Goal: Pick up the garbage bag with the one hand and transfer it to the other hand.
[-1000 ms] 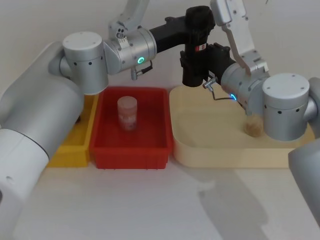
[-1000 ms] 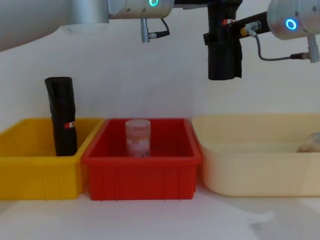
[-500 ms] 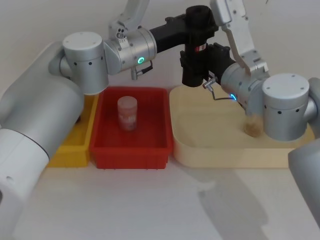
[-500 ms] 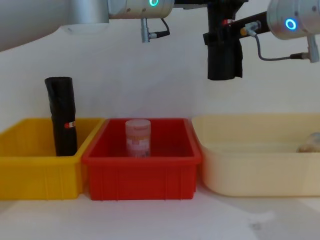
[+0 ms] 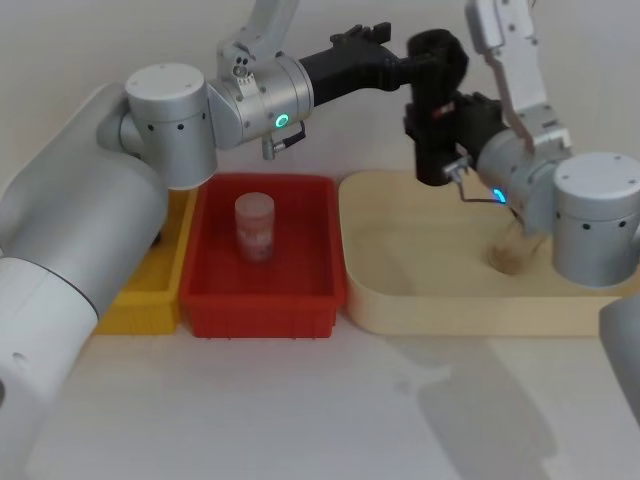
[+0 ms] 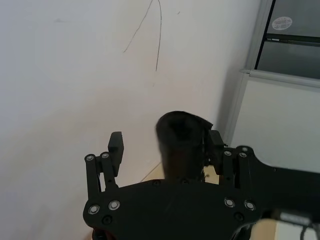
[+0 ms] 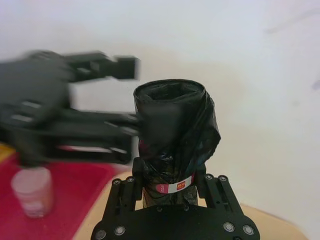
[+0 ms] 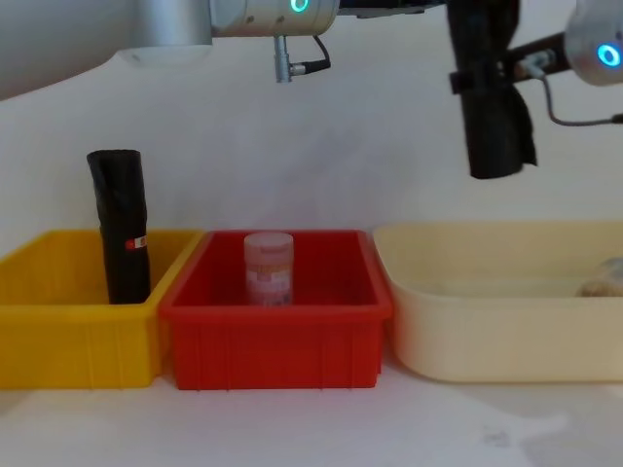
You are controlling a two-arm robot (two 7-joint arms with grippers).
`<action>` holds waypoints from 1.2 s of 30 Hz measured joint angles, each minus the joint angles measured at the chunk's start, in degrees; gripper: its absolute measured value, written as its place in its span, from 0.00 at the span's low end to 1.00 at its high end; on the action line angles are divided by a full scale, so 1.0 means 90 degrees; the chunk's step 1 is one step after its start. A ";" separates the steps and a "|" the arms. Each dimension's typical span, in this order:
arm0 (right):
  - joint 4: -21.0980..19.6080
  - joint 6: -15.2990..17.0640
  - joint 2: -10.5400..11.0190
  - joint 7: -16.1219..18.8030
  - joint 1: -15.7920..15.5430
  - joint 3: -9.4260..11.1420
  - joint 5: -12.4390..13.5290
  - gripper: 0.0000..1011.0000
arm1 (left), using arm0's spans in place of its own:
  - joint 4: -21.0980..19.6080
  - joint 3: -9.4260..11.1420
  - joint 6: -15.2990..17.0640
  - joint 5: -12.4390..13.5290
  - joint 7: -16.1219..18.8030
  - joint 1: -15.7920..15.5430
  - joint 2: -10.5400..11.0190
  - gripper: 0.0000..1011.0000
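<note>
2 hands flank the garbage bag (image 5: 436,105), upright, high above the cream tray (image 5: 400,310): the right hand (image 7: 170,185) clamps its lower half, while the left hand (image 6: 167,150), fingers spread, sits just beside its top, red-bin side.

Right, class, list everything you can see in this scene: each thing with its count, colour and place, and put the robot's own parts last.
garbage bag roll: one, black, held in the air above the cream tray
second bag roll: one, black with a red-and-white band, upright in the yellow bin
yellow bin: one, yellow, on the robot's left
red bin: one, red, in the middle
jar: one, clear pinkish, upright in the red bin
cream tray: one, cream, on the robot's right
small lump: one, tan, in the cream tray
left gripper: one, black, open beside the held roll
right gripper: one, black, shut on the held roll
</note>
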 joint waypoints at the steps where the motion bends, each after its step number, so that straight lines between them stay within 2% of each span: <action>1: 0.0018 0.0038 0.0007 -0.0017 -0.0001 0.0036 0.0004 0.58 | 0.0000 0.0000 0.0000 0.0000 0.0000 0.0000 0.0001 0.99; 10: 0.0444 0.0370 0.0084 -0.0017 0.0142 0.0388 0.0118 0.58 | 0.0000 0.0000 0.0000 0.0001 0.0002 0.0000 0.0000 0.99; 17: 0.0749 0.0503 0.0115 0.0093 0.0262 0.0535 0.0200 0.58 | 0.0000 0.0000 0.0000 0.0001 0.0003 0.0000 0.0001 0.99; 30: 0.1018 0.0614 0.0140 0.0184 0.0369 0.0666 0.0273 0.94 | 0.0000 0.0000 0.0000 0.0000 0.0003 0.0000 0.0000 0.99; 33: 0.1051 0.0631 0.0143 0.0199 0.0382 0.0680 0.0280 0.99 | 0.0000 0.0000 0.0000 0.0000 0.0003 0.0000 0.0000 0.99; 36: 0.1074 0.0640 0.0145 0.0209 0.0391 0.0693 0.0285 0.99 | 0.0000 0.0000 0.0000 0.0000 0.0003 0.0000 0.0000 0.99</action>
